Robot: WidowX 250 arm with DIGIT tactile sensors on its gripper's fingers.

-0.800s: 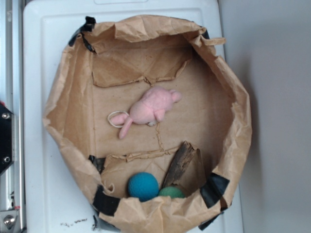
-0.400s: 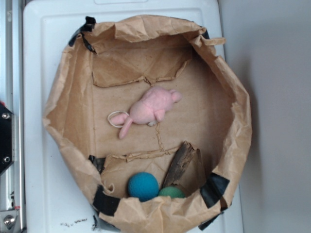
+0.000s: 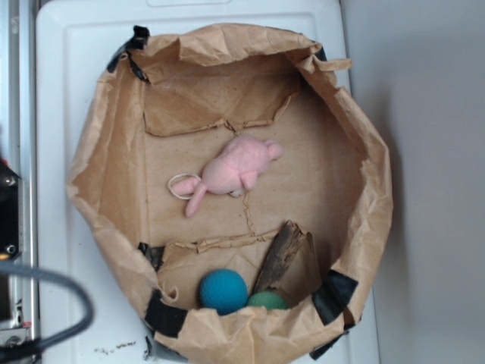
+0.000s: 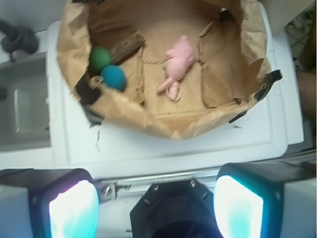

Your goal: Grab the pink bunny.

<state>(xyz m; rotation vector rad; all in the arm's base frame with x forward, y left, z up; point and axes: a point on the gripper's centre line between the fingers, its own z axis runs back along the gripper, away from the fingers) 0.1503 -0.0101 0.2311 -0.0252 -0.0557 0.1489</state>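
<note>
The pink bunny [image 3: 233, 170] lies on its side in the middle of a brown paper-lined basin [image 3: 364, 152], its long ear and white loop pointing left. It also shows in the wrist view [image 4: 178, 60], far ahead of my gripper [image 4: 156, 203]. The gripper's two fingers [image 4: 74, 208] stand wide apart with nothing between them, well outside the basin and over the white surface's near edge. In the exterior view only a blurred black cable [image 3: 76, 318] at the lower left shows of the arm.
A blue ball [image 3: 223, 291] and a green ball [image 3: 267, 300] sit at the basin's near wall beside a piece of bark [image 3: 282, 258]. The basin stands on a white tray [image 3: 61, 91]. A metal rail [image 3: 15, 114] runs along the left.
A blurred black cable has come into the exterior view at the lower left. The bunny and the balls have not moved.
</note>
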